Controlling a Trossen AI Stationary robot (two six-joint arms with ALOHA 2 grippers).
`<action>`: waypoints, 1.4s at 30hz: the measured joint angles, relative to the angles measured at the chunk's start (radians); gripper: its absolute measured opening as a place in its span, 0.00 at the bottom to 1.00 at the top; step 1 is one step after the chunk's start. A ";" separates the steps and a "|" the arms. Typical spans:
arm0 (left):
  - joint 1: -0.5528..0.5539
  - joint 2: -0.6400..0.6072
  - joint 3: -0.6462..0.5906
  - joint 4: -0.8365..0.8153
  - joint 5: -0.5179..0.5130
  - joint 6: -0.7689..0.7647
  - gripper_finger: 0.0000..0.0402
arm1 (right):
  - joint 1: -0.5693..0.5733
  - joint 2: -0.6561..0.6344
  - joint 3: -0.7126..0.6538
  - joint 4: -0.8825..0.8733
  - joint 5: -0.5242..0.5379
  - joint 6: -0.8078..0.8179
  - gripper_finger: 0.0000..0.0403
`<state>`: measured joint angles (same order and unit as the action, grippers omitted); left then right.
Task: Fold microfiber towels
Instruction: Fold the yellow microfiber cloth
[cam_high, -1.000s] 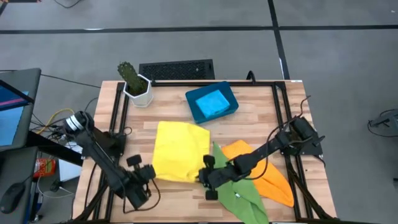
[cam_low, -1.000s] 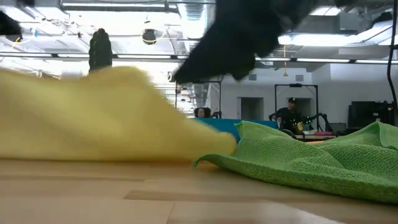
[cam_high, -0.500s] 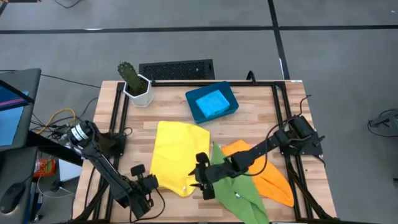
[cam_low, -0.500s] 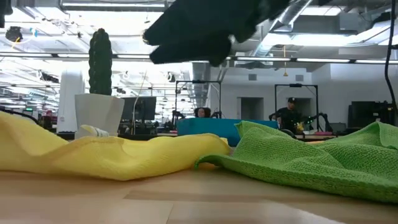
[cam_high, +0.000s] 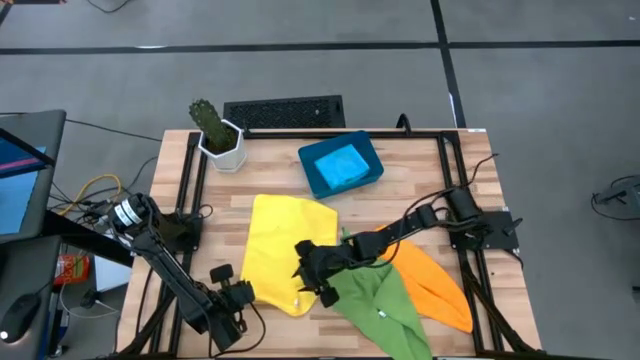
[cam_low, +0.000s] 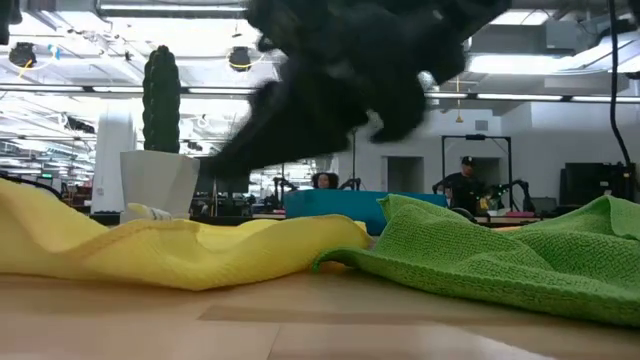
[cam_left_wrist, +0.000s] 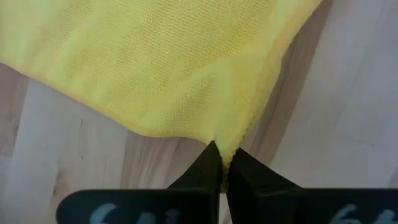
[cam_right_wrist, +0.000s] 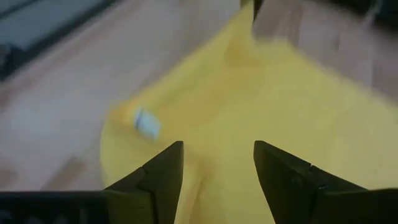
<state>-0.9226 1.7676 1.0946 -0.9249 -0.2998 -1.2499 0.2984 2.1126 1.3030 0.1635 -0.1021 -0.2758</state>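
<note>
Yellow towel corner pinched by left claw; right claw spread above it, blurred in low view

Overhead cam, table-level cam, both wrist cams share yellow towel.

Bare table lies between blue tray and towels; cactus pot blocks the corner.
</note>
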 joint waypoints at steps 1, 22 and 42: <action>0.000 0.000 0.000 0.000 0.000 -0.001 0.00 | -0.002 0.009 0.011 -0.003 -0.001 -0.018 0.54; 0.001 0.000 0.000 -0.001 0.017 -0.047 0.00 | -0.004 0.141 0.168 -0.192 -0.084 -0.171 0.49; 0.000 0.000 0.000 -0.001 0.023 -0.047 0.00 | -0.002 0.141 0.222 -0.235 -0.082 -0.120 0.08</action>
<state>-0.9222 1.7672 1.0946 -0.9259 -0.2771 -1.2967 0.2966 2.2536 1.5246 -0.0712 -0.1844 -0.3957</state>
